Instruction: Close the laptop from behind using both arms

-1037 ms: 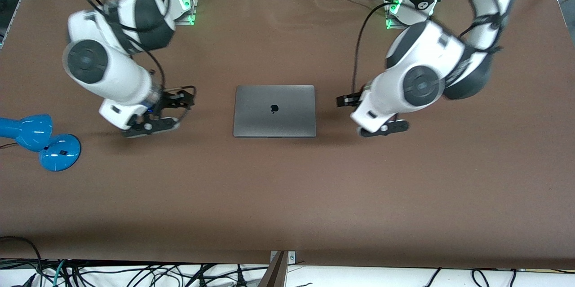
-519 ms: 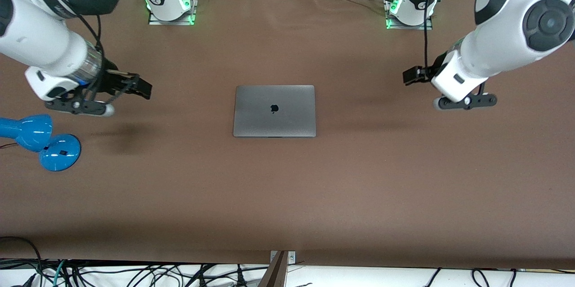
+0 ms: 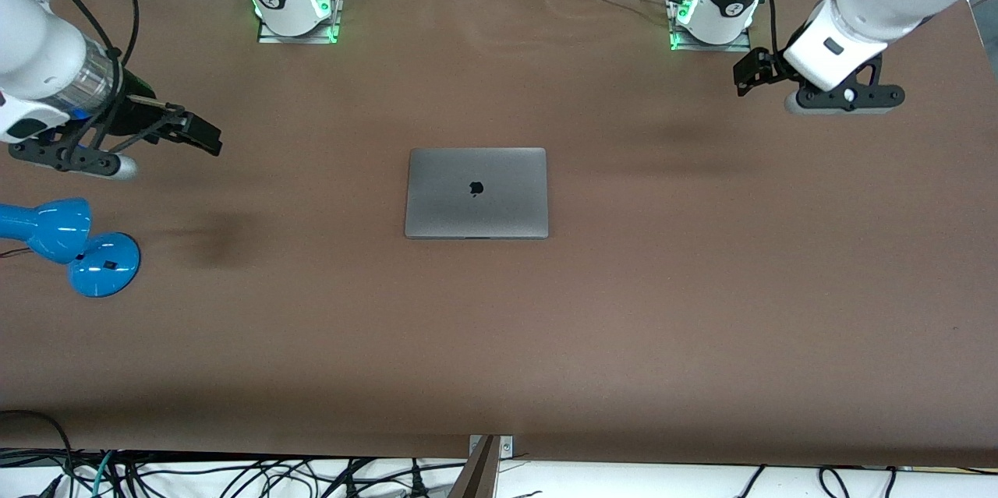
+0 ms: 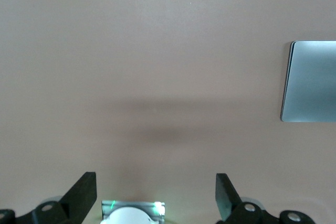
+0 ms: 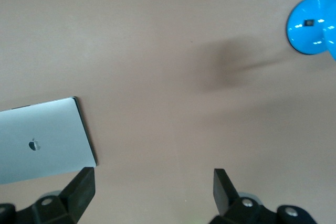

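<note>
1. While the laptop point(image 3: 476, 192) lies shut and flat at the middle of the brown tabletop point(image 3: 499, 342), its lid faces up with the dark logo visible
2. Left hand point(image 3: 834, 97) hangs above bare tabletop toward the left arm's end, well apart from the laptop; its fingers point(image 4: 84, 195) are spread wide and grip nothing
3. Right hand point(image 3: 74, 159) hangs above bare tabletop toward the right arm's end, well apart from the laptop; its fingers point(image 5: 79, 190) are likewise spread and grip nothing
4. Blue lamp point(image 3: 66, 242) lies on the tabletop at the right arm's end, nearer to the front camera than the laptop
</note>
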